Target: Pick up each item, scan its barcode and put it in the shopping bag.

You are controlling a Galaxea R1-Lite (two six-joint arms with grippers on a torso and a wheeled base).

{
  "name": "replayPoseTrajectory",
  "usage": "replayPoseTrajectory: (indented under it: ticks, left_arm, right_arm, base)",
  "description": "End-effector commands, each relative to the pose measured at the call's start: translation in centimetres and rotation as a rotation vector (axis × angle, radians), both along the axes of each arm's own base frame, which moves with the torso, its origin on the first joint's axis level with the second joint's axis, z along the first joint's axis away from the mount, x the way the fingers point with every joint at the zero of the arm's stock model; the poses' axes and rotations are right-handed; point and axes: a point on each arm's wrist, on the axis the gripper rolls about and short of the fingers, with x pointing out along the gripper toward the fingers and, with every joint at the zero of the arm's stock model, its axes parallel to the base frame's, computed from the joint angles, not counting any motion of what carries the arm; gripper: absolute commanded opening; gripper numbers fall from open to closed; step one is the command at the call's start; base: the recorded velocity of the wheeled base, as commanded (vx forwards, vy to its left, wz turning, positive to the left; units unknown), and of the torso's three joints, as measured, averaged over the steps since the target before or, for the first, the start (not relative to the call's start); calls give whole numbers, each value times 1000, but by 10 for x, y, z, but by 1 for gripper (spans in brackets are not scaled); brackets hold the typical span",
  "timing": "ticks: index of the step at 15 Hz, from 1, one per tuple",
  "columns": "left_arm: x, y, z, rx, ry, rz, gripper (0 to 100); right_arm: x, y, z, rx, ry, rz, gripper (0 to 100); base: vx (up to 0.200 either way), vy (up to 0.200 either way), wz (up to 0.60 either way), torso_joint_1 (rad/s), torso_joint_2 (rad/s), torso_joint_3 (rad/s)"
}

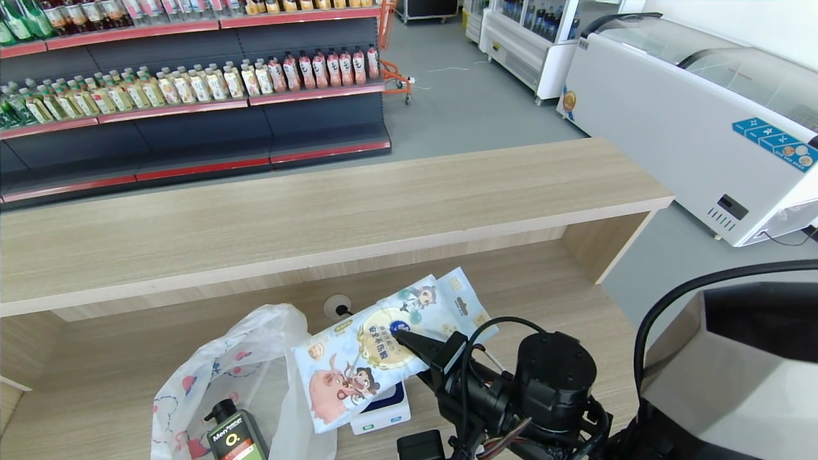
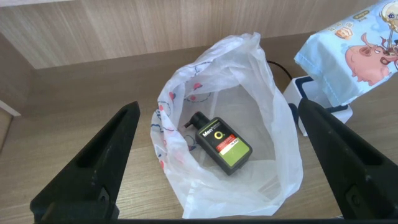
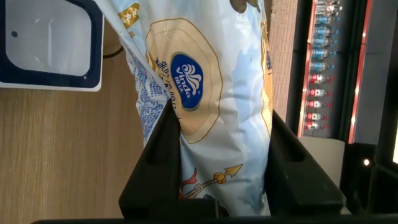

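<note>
The pack (image 1: 370, 358) looks light and squashy with a slick plastic wrap, so I'd say a pinch across its middle suits it best. The right gripper (image 3: 221, 155) has it that way, fingers (image 3: 163, 155) pressed on both faces, over the scanner (image 1: 383, 412) toward the surface's back. The left gripper (image 2: 217, 109), fingers wide, hangs over the bag (image 2: 273, 143).

The right arm (image 1: 511, 399) is matte black, with a fat cylindrical wrist joint (image 1: 555, 370) under a smooth rounded cap. A thin black cable (image 1: 495, 321) loops above it, and a bundle of coloured wires (image 1: 505, 441) shows below. The right gripper (image 1: 401, 338) has slim, tapered black fingers (image 3: 163, 155). The left gripper (image 2: 217, 112) has broad, wedge-shaped black fingers (image 2: 93, 174).
</note>
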Motion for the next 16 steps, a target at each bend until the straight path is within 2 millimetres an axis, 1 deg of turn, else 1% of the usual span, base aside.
replayPoseTrajectory:
  ticks: [1,6,8,9,10,12,13,14,15,16]
  left_arm:
    - [0,0,0,0,0,0,100]
    - [0,0,0,0,-2,-1,100]
    - [0,0,0,0,0,0,100]
    - [0,0,0,0,0,0,100]
    - [0,0,0,0,0,0,100]
    - [0,0,0,0,0,0,100]
    - [0,0,0,0,0,0,100]
    - [0,0,0,0,0,0,100]
    - [0,0,0,0,0,-1,100]
    - [0,0,0,0,0,0,100]
  right_arm:
    - [3,3,-10,-13,13,0,0]
    - [5,2,-11,-9,26,-5,0]
    - [6,5,-7,15,26,-1,0]
    - [3,12,0,66,44,11,0]
    - [-5,18,5,109,82,29,0]
    - [-19,22,15,172,187,18,0]
    - [-31,26,21,207,243,24,0]
    - [-45,29,31,266,310,24,0]
    - [-67,31,45,347,392,10,0]
    - [-89,32,64,467,464,-54,0]
  base:
    - [0,0,0,0,0,0]
    - [0,0,0,0,0,0]
    - [0,0,0,0,0,0]
    - [0,0,0,0,0,0]
    - [0,0,0,0,0,0]
    - [0,0,0,0,0,0]
    - [0,0,0,0,0,0]
    - [0,0,0,0,0,0]
    - [0,0,0,0,0,0]
    - [0,0,0,0,0,0]
